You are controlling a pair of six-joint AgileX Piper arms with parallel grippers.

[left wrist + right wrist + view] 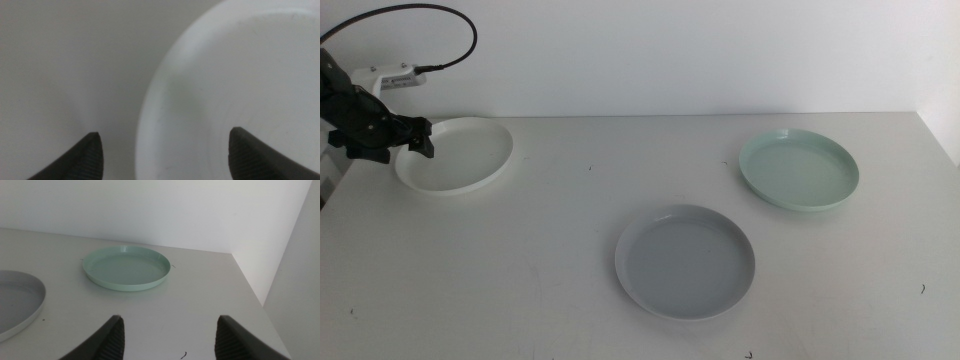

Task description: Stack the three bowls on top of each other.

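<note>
The white bowl [460,157] sits at the table's far left. My left gripper [420,140] is at its left rim. In the left wrist view the left gripper [165,155] is open, with one jaw outside the white bowl [235,85] and one over its inside, the rim between them. The pale grey-blue bowl [685,262] lies at the front centre. The mint green bowl [798,172] lies at the right. My right gripper [169,332] is open and empty, out of the middle view. Its wrist view shows the green bowl [127,269] and part of the grey-blue bowl [15,305].
A black cable [440,30] loops above the left arm at the back left. The white wall runs along the table's far edge [720,113]. Another wall closes the right side [295,280]. Bare table [550,240] lies between the bowls.
</note>
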